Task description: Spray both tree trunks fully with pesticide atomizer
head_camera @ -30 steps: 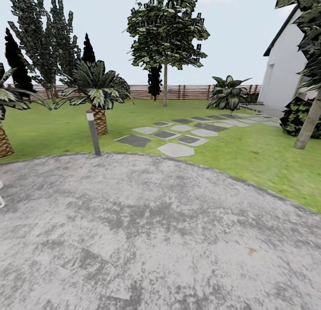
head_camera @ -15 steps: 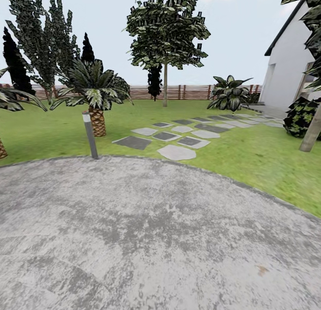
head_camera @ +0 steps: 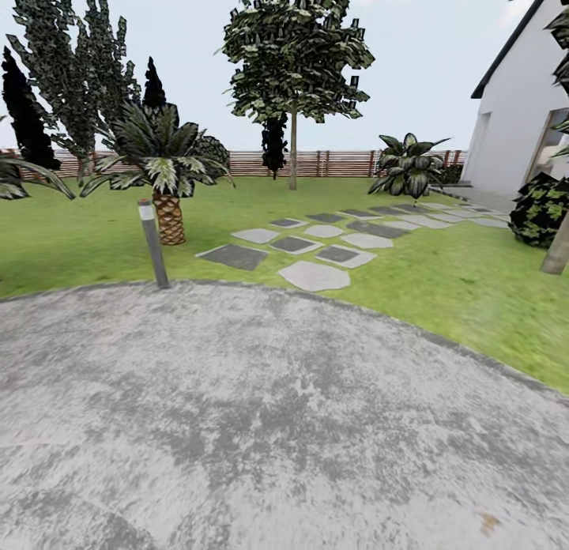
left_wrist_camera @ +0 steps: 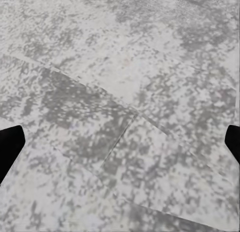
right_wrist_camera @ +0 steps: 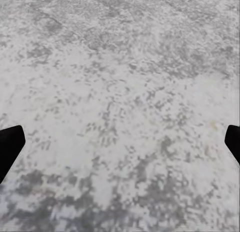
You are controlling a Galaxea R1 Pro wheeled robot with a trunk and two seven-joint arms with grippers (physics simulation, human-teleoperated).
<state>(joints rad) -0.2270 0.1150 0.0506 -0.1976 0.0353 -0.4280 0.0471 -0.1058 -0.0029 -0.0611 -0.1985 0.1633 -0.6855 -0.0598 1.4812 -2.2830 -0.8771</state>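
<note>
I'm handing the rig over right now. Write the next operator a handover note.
Left gripper: open, empty, over the paving.
Right gripper: the same.
A slim grey post with a pale band, a garden light, stands at the paving's edge near the palm.
One thick trunk is at far right on the lawn.
Done: nothing held, no spraying visible.
Left: find and grab the atomizer, spray both trunks.

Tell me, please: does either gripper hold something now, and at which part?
Nothing is held. The left gripper and the right gripper are both open, with only grey pavement between their fingertips.
</note>
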